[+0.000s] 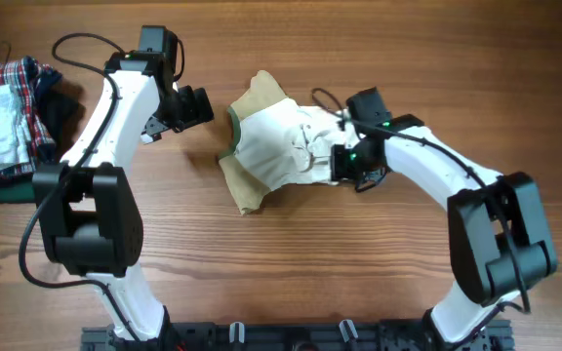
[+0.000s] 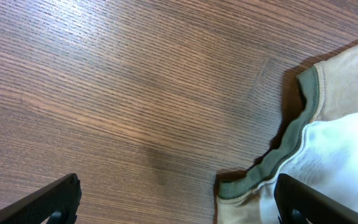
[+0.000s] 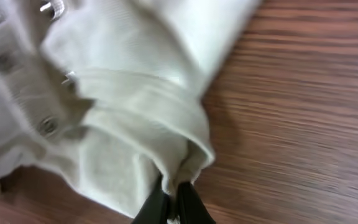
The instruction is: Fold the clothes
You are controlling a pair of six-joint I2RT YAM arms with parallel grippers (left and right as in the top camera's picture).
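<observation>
1. The small cream-and-tan soft garment with olive-green trim (image 1: 279, 146) lies crumpled mid-table between the arms, snaps showing
2. The right gripper (image 3: 174, 202) is clamped on a bunched cream hem at that arm's side
3. The left gripper (image 1: 199, 105) hangs wide apart, holding nothing, just beside the green-trimmed edge
4. To fold well, I judge the pinched hem should lift low and carry across towards the trim, so the cloth lands flat
5. The brown wood-grain table (image 1: 261, 283) looks smooth; a red-and-blue plaid pile of clothes (image 1: 8, 117) sits well apart at its left edge
</observation>
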